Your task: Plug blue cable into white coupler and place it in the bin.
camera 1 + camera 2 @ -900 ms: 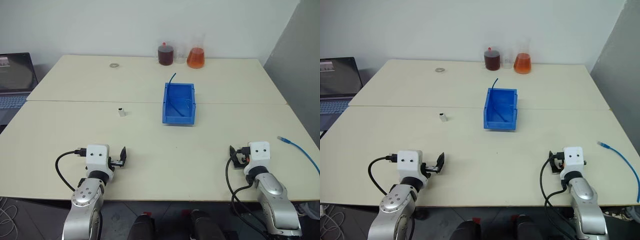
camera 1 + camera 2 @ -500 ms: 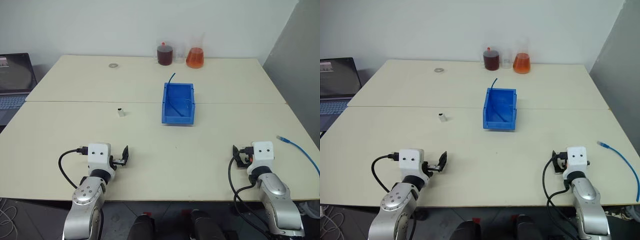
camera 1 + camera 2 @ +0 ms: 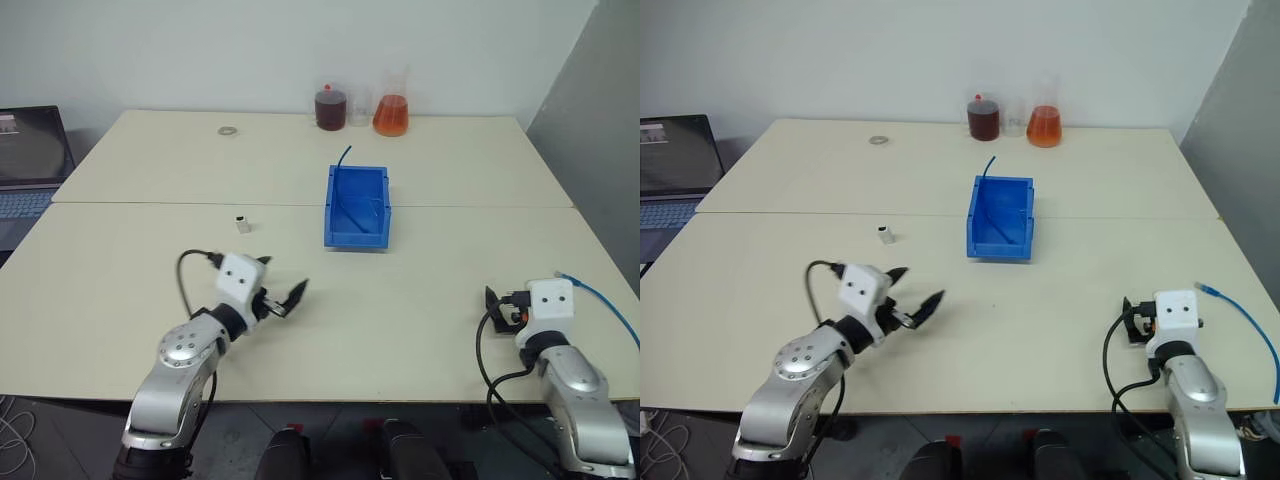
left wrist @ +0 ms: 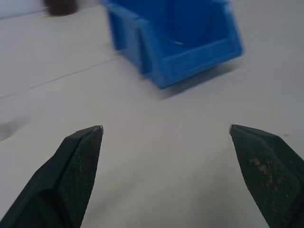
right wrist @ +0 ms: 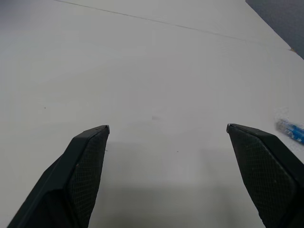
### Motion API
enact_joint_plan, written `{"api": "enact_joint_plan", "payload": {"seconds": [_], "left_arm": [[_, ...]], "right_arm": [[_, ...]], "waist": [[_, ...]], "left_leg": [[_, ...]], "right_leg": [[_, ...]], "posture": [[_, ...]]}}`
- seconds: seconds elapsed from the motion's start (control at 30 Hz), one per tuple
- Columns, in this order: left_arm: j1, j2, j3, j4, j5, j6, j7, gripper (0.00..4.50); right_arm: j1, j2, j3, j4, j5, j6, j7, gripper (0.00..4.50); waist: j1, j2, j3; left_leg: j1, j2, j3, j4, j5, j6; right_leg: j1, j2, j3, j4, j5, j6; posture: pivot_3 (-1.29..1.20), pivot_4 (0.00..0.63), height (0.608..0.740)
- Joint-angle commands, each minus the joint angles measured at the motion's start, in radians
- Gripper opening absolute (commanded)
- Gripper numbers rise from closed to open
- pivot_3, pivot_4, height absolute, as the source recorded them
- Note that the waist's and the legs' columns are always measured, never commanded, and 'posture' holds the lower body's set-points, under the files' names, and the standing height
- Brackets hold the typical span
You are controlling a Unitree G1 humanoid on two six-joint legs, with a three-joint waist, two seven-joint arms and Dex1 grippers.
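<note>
Two head views, set high, looking forward and down over the whole worktop (image 3: 420,330) as far as the back wall; nearly the same scene in both, slightly offset sideways. Left wrist view set low and close over the worktop, looking between the spread fingers of the left pincer (image 4: 166,130) toward the bin (image 4: 190,42), also seen mid-worktop from the head. Right wrist view equally low, looking along the right pincer (image 5: 167,128) across bare worktop, with the blue cable (image 5: 290,129) at the edge, shared with the head views.
</note>
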Motion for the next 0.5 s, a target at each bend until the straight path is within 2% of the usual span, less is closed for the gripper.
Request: {"api": "enact_joint_plan", "payload": {"seconds": [0.03, 0.23, 0.33, 0.5], "left_arm": [[-0.116, 0.023, -0.112, 0.037, -0.008, -0.060, -0.158, 4.50], [-0.321, -0.013, -0.244, 0.253, 0.009, -0.178, -0.350, 4.50], [-0.394, -0.059, -0.273, 0.325, -0.008, -0.203, -0.406, 4.50], [-0.473, -0.141, -0.302, 0.389, -0.044, -0.173, -0.475, 4.50]], "right_arm": [[-0.051, -0.115, -0.112, 0.080, 0.038, -0.042, 0.082, 4.22], [-0.162, -0.359, -0.176, 0.424, 0.141, -0.116, 0.391, 4.22], [-0.255, -0.493, -0.155, 0.713, 0.127, -0.191, 0.521, 4.22], [-0.478, -0.633, -0.047, 1.173, 0.055, -0.328, 0.706, 4.22]], "waist": [[0.000, 0.000, 0.000], [-0.003, 0.000, 0.000], [-0.006, 0.000, 0.001], [-0.008, 0.000, 0.001]], "left_leg": [[0.000, 0.000, 0.000, 0.000, 0.000, 0.000], [0.001, -0.002, 0.000, 0.000, 0.000, 0.000], [0.002, -0.003, 0.001, 0.000, -0.001, 0.002], [0.002, -0.005, 0.002, 0.000, -0.001, 0.002]], "right_leg": [[0.000, 0.000, 0.001, 0.000, 0.000, 0.000], [0.002, 0.000, 0.001, 0.000, 0.000, 0.001], [0.002, 0.000, 0.003, -0.001, 0.001, 0.001], [0.002, -0.001, 0.006, -0.002, 0.001, 0.002]], "posture": [[0.00, 0.150, 0.740], [0.00, 0.150, 0.740], [0.00, 0.150, 0.740], [0.00, 0.150, 0.740]]}}
